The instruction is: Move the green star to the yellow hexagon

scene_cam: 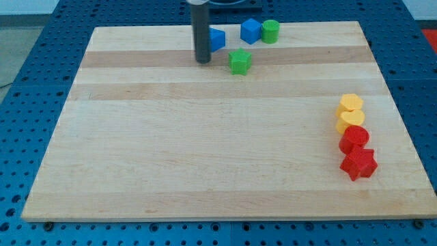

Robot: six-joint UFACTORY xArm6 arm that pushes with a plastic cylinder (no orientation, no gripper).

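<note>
The green star [240, 61] lies near the view's top, a little right of centre. My tip [203, 61] stands on the board just left of the star, with a small gap between them. The yellow hexagon [351, 104] is at the view's right, at the head of a tight column of blocks. A second yellow block [349, 121] sits right below it and touches it; its shape is a heart.
A blue block [217, 38] sits behind the rod, partly hidden. A blue cube [250, 31] and a green cylinder [270, 31] touch each other at the top edge. A red round block [354, 139] and a red star [358, 164] continue the column downward.
</note>
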